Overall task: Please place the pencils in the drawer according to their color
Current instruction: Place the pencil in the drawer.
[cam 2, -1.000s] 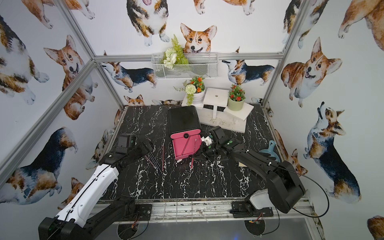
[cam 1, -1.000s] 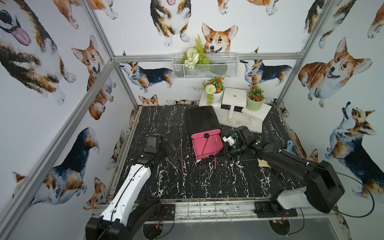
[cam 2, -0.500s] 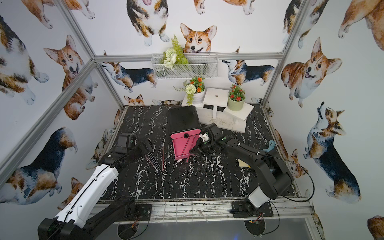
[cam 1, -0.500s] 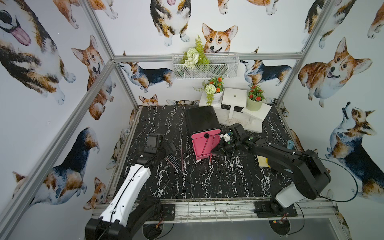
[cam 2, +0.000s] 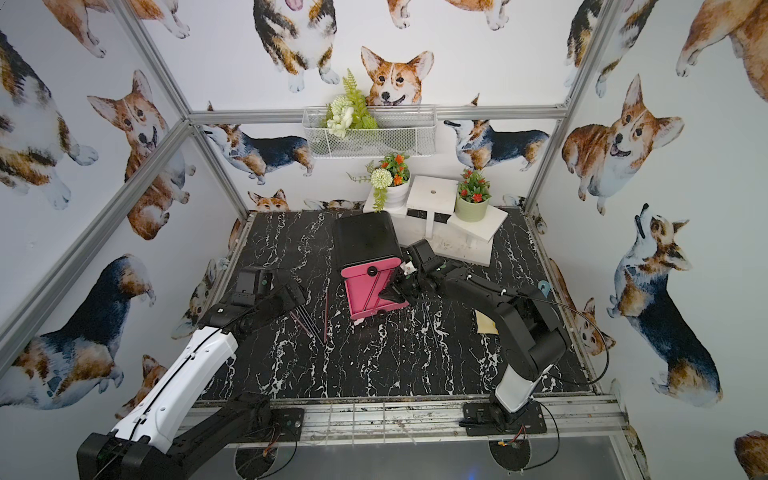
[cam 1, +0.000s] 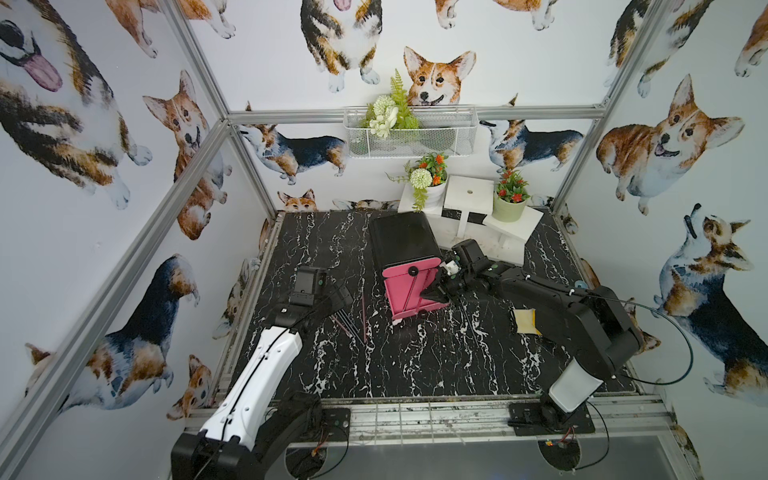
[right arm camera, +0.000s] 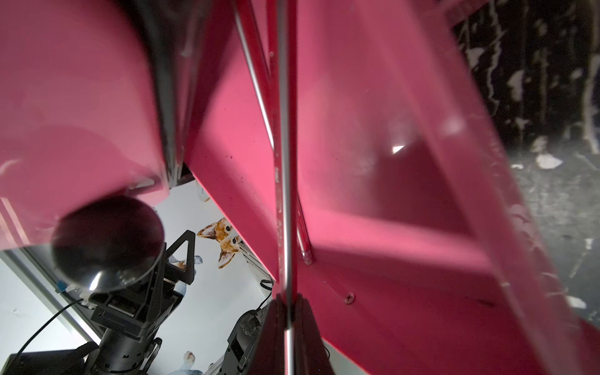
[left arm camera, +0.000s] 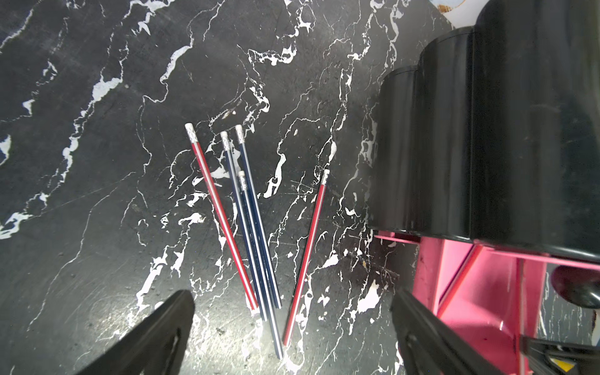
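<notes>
Right wrist view: red pencil (right arm camera: 258,87) lies inside pink drawer (right arm camera: 373,227).

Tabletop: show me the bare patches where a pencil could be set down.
Bare: the table between the two arm bases, in front of the drawer; the back-left corner beside the black cabinet. Crowded: loose pencils by the open left gripper, and the drawer's right side, where the right gripper grips a red pencil.

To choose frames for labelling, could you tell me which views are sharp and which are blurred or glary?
Left wrist view: sharp, pencils crisp. Right wrist view: pink drawer blurred, glare along the held pencil. Both top views: sharp, evenly lit.
</notes>
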Controlling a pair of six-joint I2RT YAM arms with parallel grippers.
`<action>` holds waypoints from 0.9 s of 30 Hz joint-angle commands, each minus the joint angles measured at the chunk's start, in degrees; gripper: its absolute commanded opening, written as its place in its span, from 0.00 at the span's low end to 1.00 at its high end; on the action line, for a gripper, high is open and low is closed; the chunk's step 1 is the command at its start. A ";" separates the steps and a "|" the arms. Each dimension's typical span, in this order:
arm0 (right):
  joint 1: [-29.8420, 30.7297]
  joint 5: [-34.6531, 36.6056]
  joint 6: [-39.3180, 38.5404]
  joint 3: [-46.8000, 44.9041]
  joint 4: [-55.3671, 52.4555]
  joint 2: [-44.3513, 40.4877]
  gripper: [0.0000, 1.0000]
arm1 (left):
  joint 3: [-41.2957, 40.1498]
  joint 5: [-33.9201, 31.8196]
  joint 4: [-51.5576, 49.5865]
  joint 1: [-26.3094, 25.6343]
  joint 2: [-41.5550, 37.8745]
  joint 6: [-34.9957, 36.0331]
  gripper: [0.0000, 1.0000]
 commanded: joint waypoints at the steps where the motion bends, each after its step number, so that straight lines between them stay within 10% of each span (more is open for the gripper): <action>1: 0.02 1.30 -0.33 1.85 1.96 1.30 0.12 | 0.64 -0.70 -0.86 0.07 0.20 1.14 1.00; 7: 0.79 2.62 -2.44 3.65 -0.50 0.63 0.30 | 1.01 -1.22 -1.67 0.06 0.31 1.40 1.00; 27: 2.10 9.21 -11.39 2.89 -8.48 -7.95 0.26 | 0.21 -0.68 -6.55 0.06 0.47 -1.48 1.00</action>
